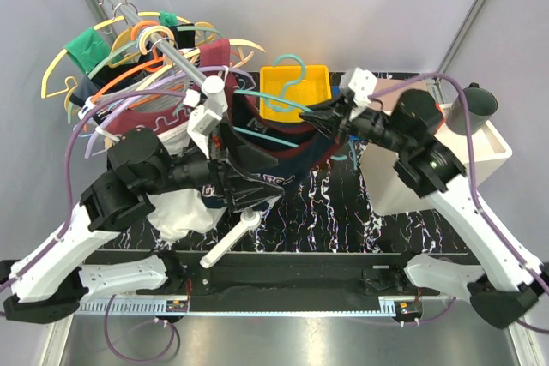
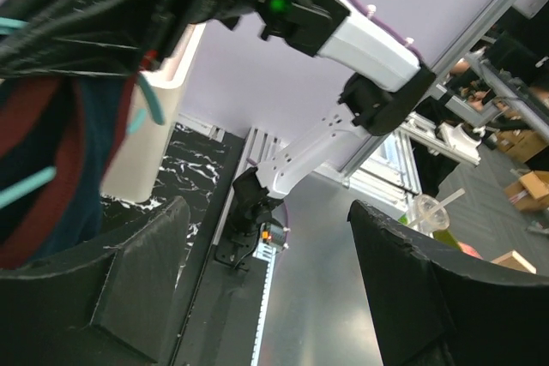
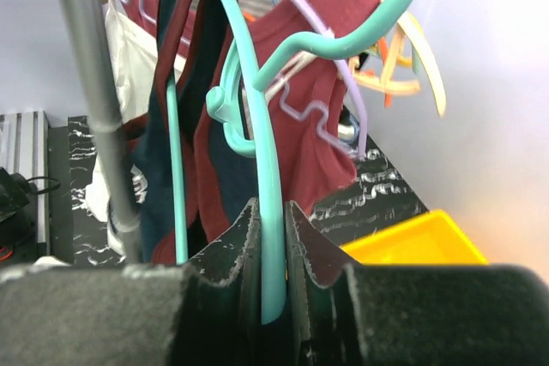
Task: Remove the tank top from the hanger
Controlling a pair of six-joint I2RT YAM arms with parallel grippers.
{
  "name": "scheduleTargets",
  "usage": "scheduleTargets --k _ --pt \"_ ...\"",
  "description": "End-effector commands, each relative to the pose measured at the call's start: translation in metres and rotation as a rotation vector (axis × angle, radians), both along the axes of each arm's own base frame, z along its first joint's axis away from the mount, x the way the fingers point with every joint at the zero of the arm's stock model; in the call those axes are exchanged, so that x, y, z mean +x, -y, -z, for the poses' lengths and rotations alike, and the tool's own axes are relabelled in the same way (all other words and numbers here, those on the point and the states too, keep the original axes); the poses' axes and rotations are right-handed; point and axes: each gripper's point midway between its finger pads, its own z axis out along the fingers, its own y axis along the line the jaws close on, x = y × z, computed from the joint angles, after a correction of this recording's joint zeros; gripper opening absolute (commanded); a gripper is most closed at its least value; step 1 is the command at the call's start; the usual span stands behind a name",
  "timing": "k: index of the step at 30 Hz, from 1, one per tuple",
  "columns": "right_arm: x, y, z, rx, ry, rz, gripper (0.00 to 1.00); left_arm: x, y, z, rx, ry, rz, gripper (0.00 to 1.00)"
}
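Status: hanger secured, garment not yet removed.

1. My right fingers (image 3: 233, 255) are clamping one long arm of the teal hanger (image 3: 257, 130). The plastic is sitting tight in the narrow slot between the two pads. In the top view the hook is hanging over the yellow bin (image 1: 316, 76), well apart from the metal rail (image 1: 167, 45), so I am judging the hanger to be free of the rail and carried by this grip alone.

2. The tank top (image 3: 163, 156) is draped on the hanger. One maroon-trimmed strap is looping over the top of the clamped arm, and the navy body is hanging down beside it, above the tabletop (image 1: 343, 212). Behind it a maroon shirt (image 3: 322, 117) is hanging on a lavender hanger (image 3: 356, 100) – not part of the job.

3. My left fingers (image 2: 129, 280) are standing wide apart with nothing between them. The navy cloth is lying just to one side of them in the left wrist view, near but not gripped.

Remaining work, as I am reading it: the holding half is done – the stripping half is not. The left fingers need to take the cloth, then draw each strap off the end of its hanger arm. The strap is sitting close to my right grip, so snagging is the likely fault.
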Motion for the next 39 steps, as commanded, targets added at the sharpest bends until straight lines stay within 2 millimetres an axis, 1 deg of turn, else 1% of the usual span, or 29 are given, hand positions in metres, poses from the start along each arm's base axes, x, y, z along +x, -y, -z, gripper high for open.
scheduleTargets --k 1,2,3,4,5,6,7,8,9,10,11,13,14,16,17,18,19,20,21,22,23,24,25,27,28,30,31,34,39 --pt "-0.013 0.036 0.001 0.073 -0.033 0.139 0.0 0.004 0.007 -0.024 -0.044 0.086 -0.036 0.79" --pt "-0.024 0.048 -0.005 0.101 -0.025 0.164 0.0 0.003 0.009 -0.029 -0.053 0.084 -0.038 0.79" --pt "-0.027 0.055 0.0 0.108 -0.045 0.193 0.0 0.003 0.013 -0.031 -0.053 0.084 -0.035 0.79" --pt "-0.024 0.064 0.011 0.123 -0.093 0.25 0.0 0.008 0.021 -0.028 -0.04 0.07 -0.043 0.79" --pt "-0.033 0.076 0.007 0.153 -0.093 0.28 0.0 0.01 0.025 -0.03 -0.039 0.062 -0.056 0.79" --pt "-0.036 0.084 0.009 0.166 -0.111 0.309 0.0 0.011 0.029 -0.03 -0.039 0.061 -0.055 0.79" --pt "-0.034 0.092 0.022 0.166 -0.165 0.363 0.0 0.016 0.039 -0.025 -0.018 0.051 -0.06 0.79" --pt "-0.044 0.104 0.018 0.194 -0.164 0.385 0.0 0.015 0.043 -0.029 -0.023 0.061 -0.061 0.79" --pt "-0.047 0.111 0.02 0.202 -0.169 0.407 0.0 0.016 0.047 -0.029 -0.018 0.065 -0.066 0.79" --pt "-0.048 0.118 0.031 0.213 -0.222 0.45 0.0 0.017 0.051 -0.028 -0.01 0.067 -0.071 0.79" --pt "-0.056 0.128 0.029 0.241 -0.224 0.468 0.0 0.022 0.059 -0.027 0.001 0.074 -0.099 0.79" --pt "-0.062 0.139 0.039 0.243 -0.257 0.504 0.0 0.031 0.066 -0.022 0.018 0.063 -0.141 0.79" --pt "-0.071 0.146 0.036 0.257 -0.247 0.506 0.0 0.034 0.075 -0.019 0.033 0.064 -0.149 0.78" --pt "-0.078 0.152 0.044 0.244 -0.263 0.517 0.0 0.042 0.078 -0.022 0.041 0.08 -0.202 0.76" --pt "-0.084 0.156 0.043 0.251 -0.257 0.515 0.0 0.046 0.087 -0.016 0.067 0.087 -0.222 0.76" --pt "-0.084 0.164 0.048 0.247 -0.266 0.552 0.0 0.05 0.09 -0.015 0.078 0.102 -0.242 0.75" --pt "-0.085 0.167 0.05 0.244 -0.267 0.562 0.0 0.062 0.09 -0.013 0.099 0.113 -0.313 0.74" --pt "-0.088 0.17 0.05 0.254 -0.262 0.568 0.0 0.067 0.087 -0.017 0.116 0.121 -0.352 0.74" --pt "-0.091 0.172 0.051 0.251 -0.27 0.571 0.0 0.078 0.096 -0.007 0.164 0.113 -0.39 0.74" --pt "-0.094 0.173 0.049 0.255 -0.269 0.565 0.0 0.089 0.088 -0.025 0.156 0.129 -0.463 0.73" --pt "-0.096 0.174 0.051 0.252 -0.27 0.558 0.0 0.094 0.087 -0.018 0.202 0.131 -0.489 0.72" --pt "-0.097 0.172 0.058 0.231 -0.281 0.555 0.0 0.102 0.095 -0.008 0.242 0.134 -0.512 0.69" --pt "-0.099 0.174 0.059 0.235 -0.284 0.559 0.0 0.109 0.091 -0.016 0.237 0.136 -0.561 0.68" --pt "-0.1 0.18 0.061 0.254 -0.295 0.582 0.0 0.115 0.099 -0.008 0.273 0.133 -0.577 0.67" --pt "-0.103 0.184 0.058 0.272 -0.284 0.589 0.0 0.115 0.101 -0.015 0.259 0.132 -0.578 0.65" --pt "-0.106 0.191 0.055 0.292 -0.277 0.606 0.0 0.12 0.1 -0.009 0.287 0.112 -0.603 0.63" --pt "-0.108 0.193 0.052 0.3 -0.271 0.607 0.0 0.124 0.101 -0.005 0.3 0.101 -0.629 0.59" --pt "-0.116 0.197 0.046 0.309 -0.269 0.6 0.0 0.128 0.104 0.004 0.329 0.097 -0.647 0.56" --pt "-0.125 0.205 0.046 0.303 -0.267 0.609 0.0 0.13 0.113 0.011 0.335 0.078 -0.644 0.5"
